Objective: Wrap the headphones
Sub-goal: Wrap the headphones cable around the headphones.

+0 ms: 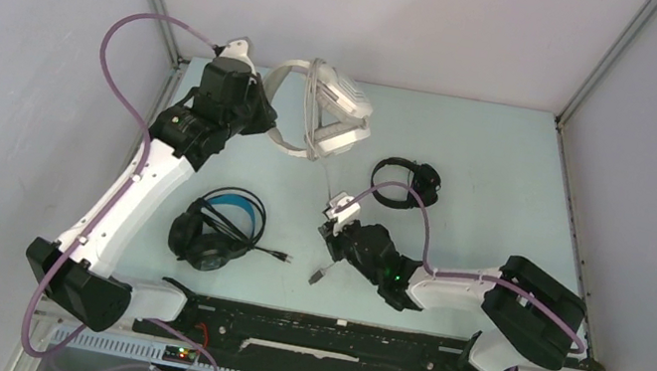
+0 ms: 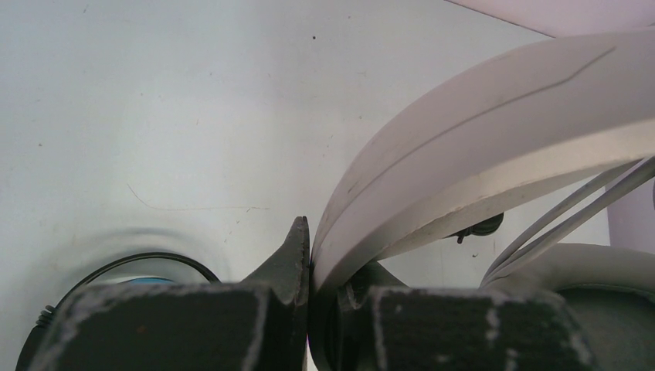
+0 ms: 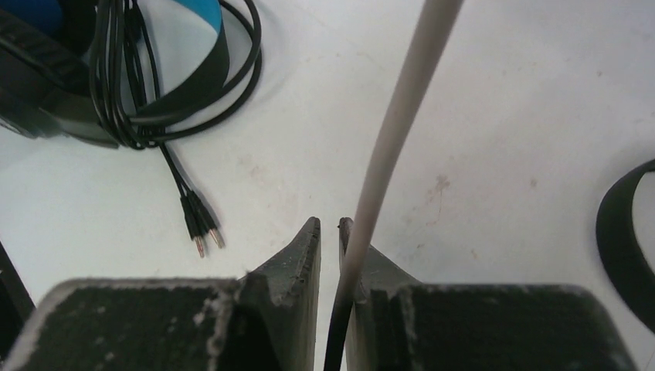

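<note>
The bulky white headphones [image 1: 337, 111] hang in the air above the table. My left gripper [image 1: 262, 121] [image 2: 317, 247] is shut on their white headband [image 2: 479, 154]. Their grey cable [image 1: 329, 181] [image 3: 402, 108] runs down to my right gripper [image 1: 330, 229] [image 3: 330, 228]. There the jaws stand slightly apart; the cable passes between them, resting on the right finger and clear of the left. Its plug end [image 1: 317, 274] lies below that gripper. The black headphones with the blue headband [image 1: 217, 222] [image 3: 46, 62] lie front left, cord wound. The small black headphones [image 1: 406, 178] [image 3: 622, 239] lie right of centre.
The twin plugs [image 3: 202, 232] of the black-and-blue pair point out onto the table [image 1: 499, 164] near my right gripper. Frame posts and grey walls close in the left, back and right sides. A black rail [image 1: 329, 339] runs along the near edge between the arm bases.
</note>
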Motion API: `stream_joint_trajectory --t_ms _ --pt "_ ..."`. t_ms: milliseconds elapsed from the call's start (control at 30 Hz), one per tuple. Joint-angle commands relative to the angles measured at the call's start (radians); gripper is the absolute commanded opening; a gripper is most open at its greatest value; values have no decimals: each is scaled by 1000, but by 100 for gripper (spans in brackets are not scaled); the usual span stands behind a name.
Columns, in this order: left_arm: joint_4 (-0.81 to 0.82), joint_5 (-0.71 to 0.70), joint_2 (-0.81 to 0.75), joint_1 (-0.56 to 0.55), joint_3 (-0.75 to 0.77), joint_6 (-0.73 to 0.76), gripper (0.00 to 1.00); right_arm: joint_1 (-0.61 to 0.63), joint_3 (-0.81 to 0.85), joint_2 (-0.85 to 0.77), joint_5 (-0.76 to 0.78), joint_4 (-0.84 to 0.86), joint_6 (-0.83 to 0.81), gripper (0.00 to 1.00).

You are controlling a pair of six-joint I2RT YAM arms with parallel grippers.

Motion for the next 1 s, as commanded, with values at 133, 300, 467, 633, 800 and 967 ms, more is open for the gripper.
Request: stream_joint_trajectory --t_ms 133,300,467,633,800,967 --pt "77 56 -60 5 64 -57 0 1 -72 31 -26 119 79 16" --pt "72 50 -59 5 67 -52 0 0 -101 50 -40 150 118 16" --pt "74 52 -63 6 65 -55 0 0 -142 50 -52 178 135 17" --pt "83 84 -68 8 69 -70 0 -2 -169 40 -55 208 129 16" --pt "96 119 -79 13 71 -92 0 -6 -175 38 -110 237 116 0" --pt "107 161 -91 17 73 -108 0 -54 -183 45 -175 277 116 0"
